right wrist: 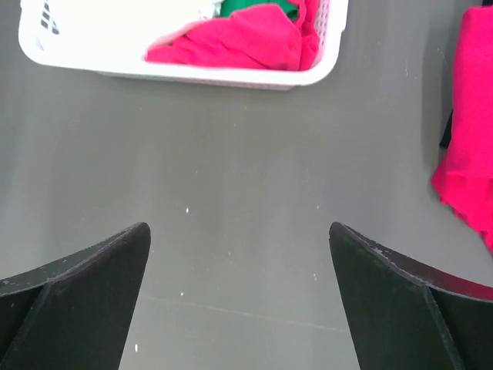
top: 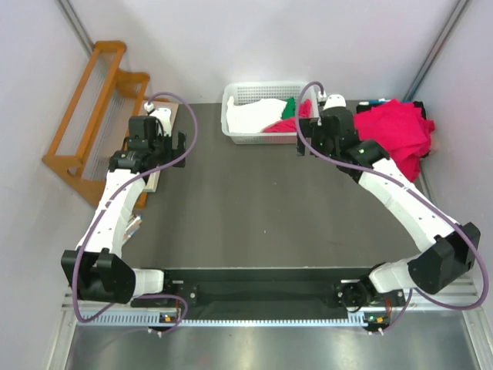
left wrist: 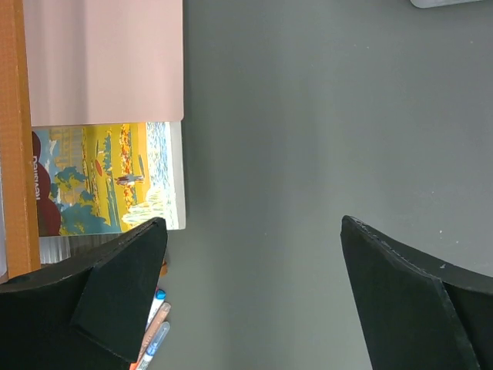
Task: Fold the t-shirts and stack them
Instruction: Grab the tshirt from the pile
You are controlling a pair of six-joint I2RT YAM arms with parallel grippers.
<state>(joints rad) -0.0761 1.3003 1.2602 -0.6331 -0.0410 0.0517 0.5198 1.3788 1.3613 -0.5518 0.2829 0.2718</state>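
Far centre of the surface (top: 254, 208), that's where the work waits: the white lattice basket (top: 231, 104) holds the white t-shirt (top: 258, 114), a green t-shirt (top: 290, 108) peeking out beside it, and a crimson t-shirt (right wrist: 246, 38) heaped at its right end. Over at the far right corner, a loose pile of crimson t-shirts (top: 393, 127) spills toward the edge. Nothing is folded and nothing is stacked, so by my reading we're at the very start.

The right arm (top: 400, 193) reaches toward the basket's right end. Its right jaws are spread wide and empty, hanging above the surface just on the near side of that crimson cloth. I'd say that's well placed to dip in for a first shirt.

The left arm (top: 115, 200) is out at the far left, left jaws likewise released with nothing between them, poised beside a colourful book (left wrist: 108, 177) and a pale pink sheet (left wrist: 108, 62). Between the two arms, the broad middle of the surface looks to me like the folding space, which would explain both arms standing wide of it.
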